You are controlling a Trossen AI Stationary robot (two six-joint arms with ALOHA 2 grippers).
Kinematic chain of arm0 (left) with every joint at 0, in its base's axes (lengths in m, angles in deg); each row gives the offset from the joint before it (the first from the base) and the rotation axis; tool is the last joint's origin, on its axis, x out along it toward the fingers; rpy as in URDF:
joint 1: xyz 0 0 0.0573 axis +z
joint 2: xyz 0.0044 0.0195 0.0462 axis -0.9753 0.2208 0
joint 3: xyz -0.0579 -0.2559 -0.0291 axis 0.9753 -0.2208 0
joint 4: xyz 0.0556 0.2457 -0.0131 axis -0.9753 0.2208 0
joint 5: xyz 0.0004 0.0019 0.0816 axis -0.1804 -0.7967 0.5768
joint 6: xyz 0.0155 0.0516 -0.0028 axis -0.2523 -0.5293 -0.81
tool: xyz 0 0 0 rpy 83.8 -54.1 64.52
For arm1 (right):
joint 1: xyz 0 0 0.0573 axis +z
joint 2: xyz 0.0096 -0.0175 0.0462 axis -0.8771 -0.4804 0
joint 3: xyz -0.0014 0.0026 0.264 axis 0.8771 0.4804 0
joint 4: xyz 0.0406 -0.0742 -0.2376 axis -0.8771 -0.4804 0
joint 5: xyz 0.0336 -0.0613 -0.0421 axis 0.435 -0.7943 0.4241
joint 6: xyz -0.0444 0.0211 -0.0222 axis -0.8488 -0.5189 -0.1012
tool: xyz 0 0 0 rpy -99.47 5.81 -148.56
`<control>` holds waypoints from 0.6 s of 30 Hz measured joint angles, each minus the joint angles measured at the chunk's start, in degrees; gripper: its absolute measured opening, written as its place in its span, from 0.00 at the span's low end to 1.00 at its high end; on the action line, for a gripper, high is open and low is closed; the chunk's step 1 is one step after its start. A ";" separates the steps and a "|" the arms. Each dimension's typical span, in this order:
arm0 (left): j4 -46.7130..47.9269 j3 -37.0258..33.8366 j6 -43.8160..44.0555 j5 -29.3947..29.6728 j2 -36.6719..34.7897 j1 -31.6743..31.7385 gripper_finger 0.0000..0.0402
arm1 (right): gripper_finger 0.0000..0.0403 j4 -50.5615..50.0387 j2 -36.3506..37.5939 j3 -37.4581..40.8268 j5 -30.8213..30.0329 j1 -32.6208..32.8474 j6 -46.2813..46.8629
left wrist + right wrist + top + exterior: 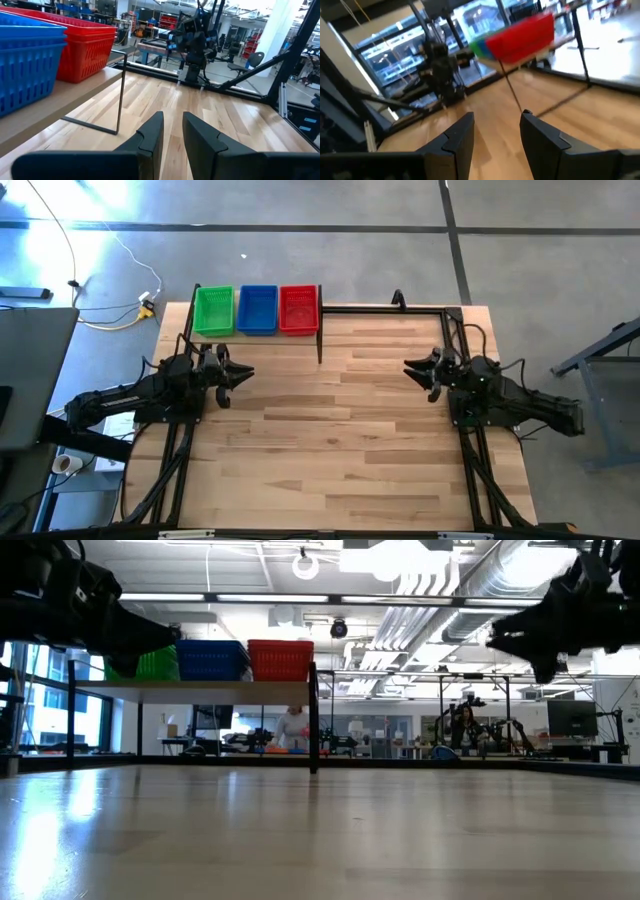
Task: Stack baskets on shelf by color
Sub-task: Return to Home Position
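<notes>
Baskets (257,310) sit in green, blue and red piles on the shelf (220,690), just ahead of the left jaws and off to one side, well apart from the right jaws. Both jaws hang over the worktop (340,440), partly open, holding nothing. The left arm (130,395) is nearer.

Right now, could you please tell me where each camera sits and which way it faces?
High: overhead, looking straight down on the table; left arm and right arm show.
Low: table height, facing the shelf; arms hang above.
Left wrist: behind the left gripper, facing across the table to the right arm.
Right wrist: behind the right gripper, facing the shelf.
All share the red baskets.
</notes>
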State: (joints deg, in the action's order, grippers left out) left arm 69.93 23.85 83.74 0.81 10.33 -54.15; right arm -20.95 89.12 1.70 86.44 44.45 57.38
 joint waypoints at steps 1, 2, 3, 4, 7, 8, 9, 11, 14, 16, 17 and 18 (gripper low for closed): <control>0.01 0.00 0.00 0.03 -0.03 0.00 0.16 | 0.36 -0.09 0.03 0.84 0.32 0.00 0.54; -0.01 0.00 0.00 0.04 -0.03 0.00 0.16 | 0.36 -0.14 0.03 1.63 0.43 0.00 0.85; 0.01 0.00 0.02 0.07 -0.03 0.00 0.16 | 0.36 0.81 -0.17 2.13 0.21 0.00 1.16; 0.02 0.00 0.00 0.05 -0.03 0.00 0.16 | 0.36 2.33 -0.60 2.62 0.17 0.00 1.45; 0.02 0.00 0.00 0.09 -0.03 0.00 0.16 | 0.36 2.95 -0.91 2.91 0.26 0.00 0.71; 0.01 0.00 0.00 0.14 -0.03 0.00 0.16 | 0.36 2.95 -0.89 2.91 0.24 0.00 0.87; 0.01 0.00 0.00 0.15 -0.03 0.00 0.16 | 0.36 2.93 -0.89 2.91 0.11 0.00 1.93; 0.01 0.00 0.00 0.17 -0.03 0.00 0.16 | 0.36 2.77 -0.91 2.91 -1.01 0.00 3.85; 0.01 0.00 0.00 0.17 -0.03 0.00 0.16 | 0.36 2.73 -0.91 2.91 -1.31 0.00 3.93; 0.01 0.00 0.00 0.17 -0.03 0.00 0.16 | 0.36 2.73 -0.91 2.91 -1.33 0.00 4.21; 0.01 0.00 0.00 0.17 -0.03 0.00 0.16 | 0.36 2.73 -0.91 2.91 -1.31 0.00 4.32; 0.01 0.00 0.00 0.17 -0.03 0.00 0.16 | 0.36 2.74 -0.91 2.91 -1.31 0.00 4.33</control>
State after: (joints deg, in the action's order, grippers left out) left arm 69.93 23.85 83.74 0.98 10.30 -54.15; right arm -18.21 88.21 4.61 85.13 44.45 61.71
